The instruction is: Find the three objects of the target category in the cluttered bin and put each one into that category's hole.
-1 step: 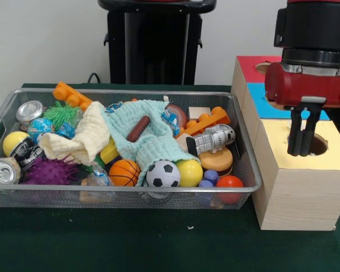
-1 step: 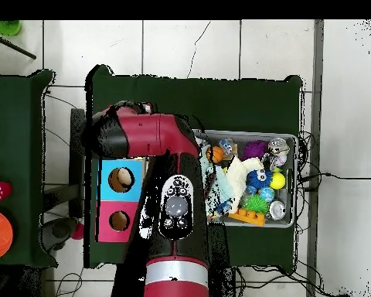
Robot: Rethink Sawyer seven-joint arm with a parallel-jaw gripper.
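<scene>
Hand (image 1: 304,152) over yellow hole (image 1: 317,144), cluttered bin (image 1: 246,148) beside

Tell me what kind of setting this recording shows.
Likely a robotics lab sorting station: a wire mesh bin crammed with toys on a green-covered table, a wooden box with colour-coded holes, and the arm's end effector above the yellow hole.

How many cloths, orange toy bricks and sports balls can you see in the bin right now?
Cloths: 2 (cream cloth, pale green cloth)
Orange toy bricks: 2 (back-left brick, right brick)
Sports balls: 2 (basketball, soccer ball)
Total: 6
</scene>
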